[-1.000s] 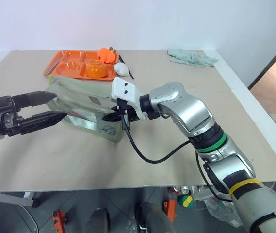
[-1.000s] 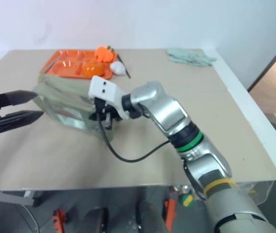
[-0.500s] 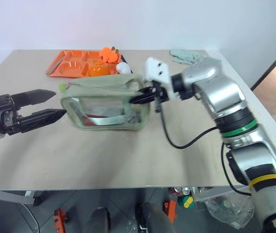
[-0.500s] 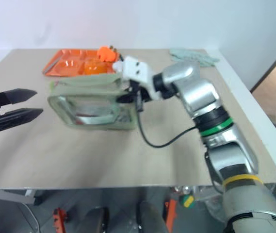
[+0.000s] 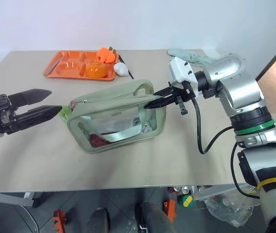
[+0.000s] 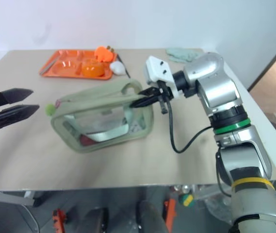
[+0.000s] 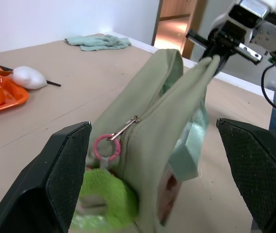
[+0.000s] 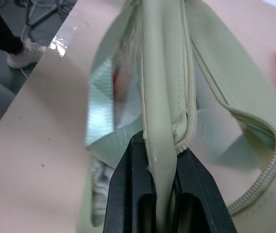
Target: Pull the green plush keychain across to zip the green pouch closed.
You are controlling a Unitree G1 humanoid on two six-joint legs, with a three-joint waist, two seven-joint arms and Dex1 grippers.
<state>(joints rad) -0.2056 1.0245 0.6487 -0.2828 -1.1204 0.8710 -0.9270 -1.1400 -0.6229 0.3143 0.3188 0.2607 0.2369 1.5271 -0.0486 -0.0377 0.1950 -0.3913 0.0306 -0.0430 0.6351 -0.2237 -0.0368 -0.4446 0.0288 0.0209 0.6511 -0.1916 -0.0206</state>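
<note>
Left wrist view: green plush keychain (image 7: 104, 196) just beyond open left hand (image 7: 162, 165) fingers

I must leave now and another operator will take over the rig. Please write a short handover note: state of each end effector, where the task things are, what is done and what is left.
Right end effector: shut on the top edge of the green pouch, holding that end up off the table.
Left end effector: open, empty, level, just beside the pouch's other end.
Green plush keychain: hangs on its pink ring at the pouch end nearest the left end effector, just beyond its fingertips, not gripped.
Done: pouch gripped and raised.
Left: close on the keychain, pull it across toward the right end effector; the zipper is still open.
</note>
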